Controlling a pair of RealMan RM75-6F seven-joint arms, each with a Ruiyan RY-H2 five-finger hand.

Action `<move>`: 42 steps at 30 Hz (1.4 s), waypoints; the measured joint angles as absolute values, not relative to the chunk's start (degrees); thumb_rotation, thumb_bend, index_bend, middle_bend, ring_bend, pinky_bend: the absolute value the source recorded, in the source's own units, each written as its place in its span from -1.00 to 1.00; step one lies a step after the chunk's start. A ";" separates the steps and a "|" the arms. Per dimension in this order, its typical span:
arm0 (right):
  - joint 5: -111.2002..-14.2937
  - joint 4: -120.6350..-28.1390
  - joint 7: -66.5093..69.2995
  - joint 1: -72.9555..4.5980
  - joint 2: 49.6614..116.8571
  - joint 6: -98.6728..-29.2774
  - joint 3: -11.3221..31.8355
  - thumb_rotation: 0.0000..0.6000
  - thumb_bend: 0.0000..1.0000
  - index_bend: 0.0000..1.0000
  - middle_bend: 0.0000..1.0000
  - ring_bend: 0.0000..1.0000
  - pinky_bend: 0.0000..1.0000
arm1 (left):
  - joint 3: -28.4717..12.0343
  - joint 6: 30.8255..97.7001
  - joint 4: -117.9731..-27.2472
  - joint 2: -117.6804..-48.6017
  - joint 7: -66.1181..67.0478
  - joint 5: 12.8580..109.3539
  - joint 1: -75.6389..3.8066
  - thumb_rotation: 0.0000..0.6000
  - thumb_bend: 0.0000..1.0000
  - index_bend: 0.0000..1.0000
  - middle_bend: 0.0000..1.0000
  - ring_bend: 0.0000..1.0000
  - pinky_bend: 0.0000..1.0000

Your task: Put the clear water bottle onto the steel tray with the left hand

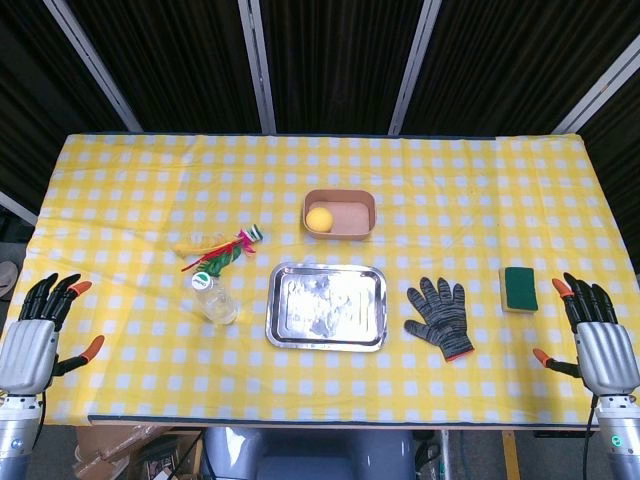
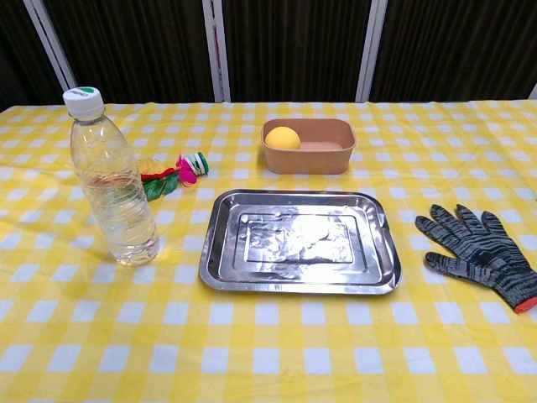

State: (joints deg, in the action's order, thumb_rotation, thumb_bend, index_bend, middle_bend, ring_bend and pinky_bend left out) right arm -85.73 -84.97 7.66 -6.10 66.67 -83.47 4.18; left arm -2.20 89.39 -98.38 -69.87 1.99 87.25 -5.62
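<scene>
The clear water bottle [image 1: 213, 297] [image 2: 112, 182] with a white cap stands upright on the yellow checked cloth, just left of the steel tray [image 1: 327, 306] [image 2: 299, 240]. The tray holds nothing. My left hand [image 1: 38, 332] hovers at the table's front left corner, fingers spread and holding nothing, well to the left of the bottle. At the front right corner my right hand [image 1: 596, 335] is likewise spread and holds nothing. Neither hand shows in the chest view.
A brown paper box [image 1: 340, 212] [image 2: 308, 144] with a yellow ball [image 1: 319, 219] [image 2: 282, 138] sits behind the tray. A feather shuttlecock [image 1: 222, 248] [image 2: 174, 175] lies behind the bottle. A grey knit glove [image 1: 439, 316] [image 2: 480, 253] and a green sponge [image 1: 518, 288] lie right of the tray.
</scene>
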 measured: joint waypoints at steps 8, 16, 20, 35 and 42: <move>-86.06 -85.60 6.86 -5.86 66.43 -83.59 3.81 1.00 -0.90 -0.89 -1.00 -1.00 -1.00 | -2.01 89.28 -99.01 -70.01 3.04 87.77 -5.43 1.00 -0.40 -0.64 -0.79 -1.00 -1.00; -85.59 -86.00 6.95 -5.75 66.26 -83.50 3.96 1.00 -0.90 -0.89 -1.00 -1.00 -1.00 | -2.39 89.32 -98.94 -70.10 2.65 87.59 -5.28 1.00 -0.40 -0.64 -0.78 -1.00 -1.00; -85.21 -85.87 6.85 -5.86 66.20 -82.42 3.71 1.00 -0.90 -0.89 -1.00 -1.00 -1.00 | -2.58 88.62 -98.86 -70.13 1.85 86.89 -5.42 1.00 -0.40 -0.64 -0.76 -1.00 -1.00; -84.68 -86.21 7.89 -6.26 65.71 -80.89 3.55 1.00 -0.90 -0.89 -1.00 -1.00 -1.00 | -3.27 68.47 -99.93 -69.51 -25.55 82.18 -12.89 1.00 -0.49 -0.67 -0.81 -1.00 -1.00; -84.09 -85.81 8.42 -6.34 65.68 -80.26 3.64 1.00 -0.90 -0.89 -1.00 -1.00 -1.00 | -4.95 57.53 -97.85 -72.71 -36.43 79.33 -19.64 1.00 -0.49 -0.67 -0.81 -1.00 -1.00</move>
State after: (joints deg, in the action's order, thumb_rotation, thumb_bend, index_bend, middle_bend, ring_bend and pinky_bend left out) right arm -84.09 -85.81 8.42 -6.34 65.68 -80.26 3.64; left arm -4.95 57.53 -97.85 -72.71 -36.43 79.33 -19.64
